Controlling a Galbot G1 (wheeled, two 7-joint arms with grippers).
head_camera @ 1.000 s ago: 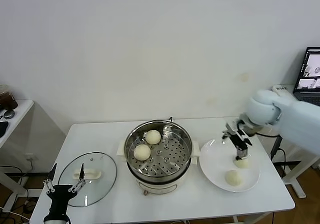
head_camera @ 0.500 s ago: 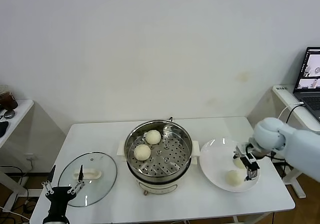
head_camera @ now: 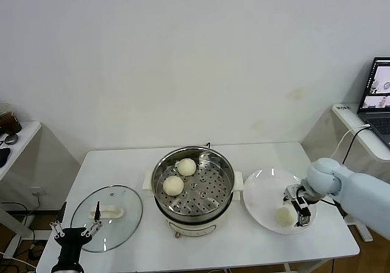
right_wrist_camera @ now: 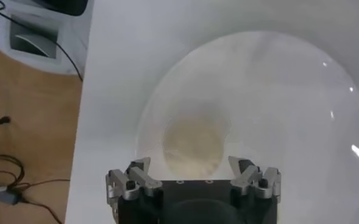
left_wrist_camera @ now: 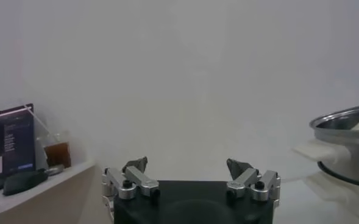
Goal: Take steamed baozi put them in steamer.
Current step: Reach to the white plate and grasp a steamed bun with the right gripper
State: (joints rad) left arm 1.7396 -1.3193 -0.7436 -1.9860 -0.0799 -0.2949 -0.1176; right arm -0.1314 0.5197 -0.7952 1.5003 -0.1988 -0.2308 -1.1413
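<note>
Stainless-steel steamer [head_camera: 194, 191] sits mid-table with two steamed baozi [head_camera: 173, 185] on its perforated tray. Off to the right, on the white plate [head_camera: 262, 194], the right gripper [head_camera: 299, 208] is down low with its fingers spread wide on either side of a bun [right_wrist_camera: 193, 143], not pinching it. The left gripper [head_camera: 74, 229] is parked by the glass lid [head_camera: 107, 209], splayed and holding nothing.

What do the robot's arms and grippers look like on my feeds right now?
The right arm has a smooth, rounded pale blue-white shell with a bulbous wrist joint. The right gripper is a black block with silver metal finger linkages and dark fingertips; the right wrist view shows round bolts at the pivots. The left gripper has the same build: black body, silver linkages, dark pointed tips. A black cable shows by the right wrist; no markings are visible.
</note>
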